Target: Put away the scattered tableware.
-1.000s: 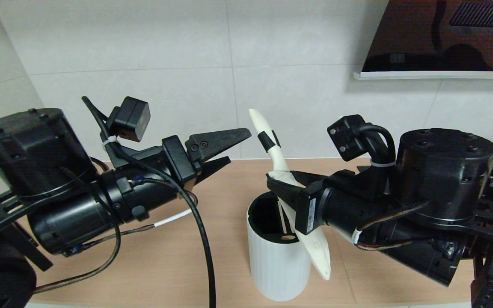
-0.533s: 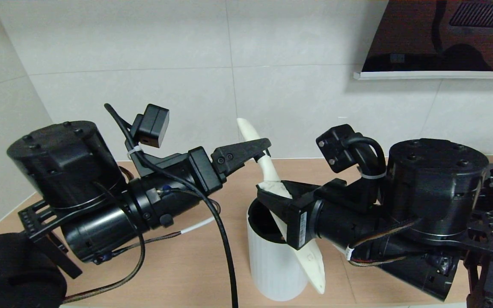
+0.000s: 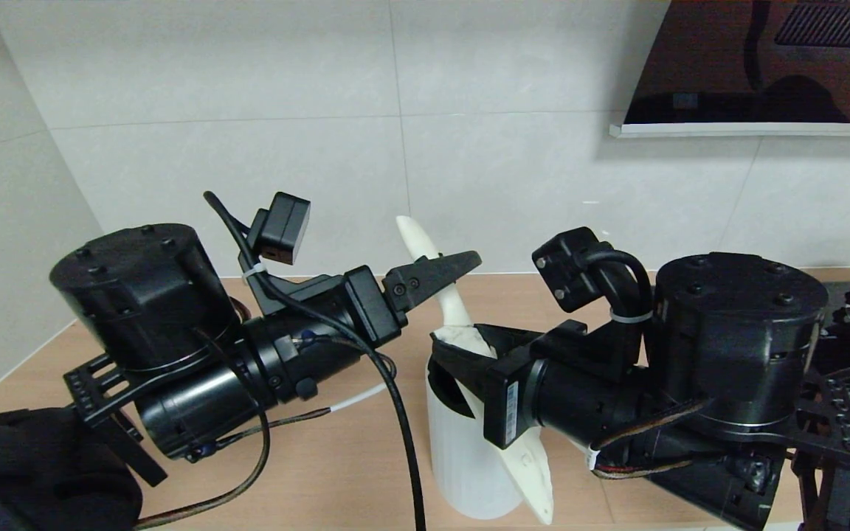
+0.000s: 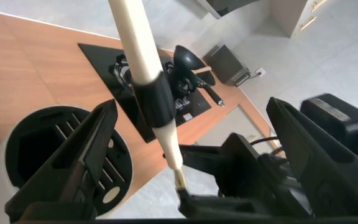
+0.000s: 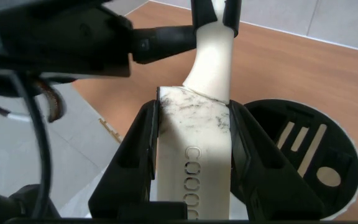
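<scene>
A white slotted spatula with a black band on its handle stands tilted, blade down, over a white utensil holder with a black insert. My right gripper is shut on the spatula where handle meets blade, just above the holder's rim. My left gripper is open. Its fingers straddle the handle near the black band without touching it. The holder sits below them. The blade's tip hangs outside the holder's front wall.
The holder stands on a wooden counter against a tiled wall. A black cooktop with pan supports lies to the right, under a dark range hood. My two arms crowd the space above the holder.
My left gripper has moved right, and its fingers now flank the spatula handle. My right gripper has shifted left and lower with the spatula.
</scene>
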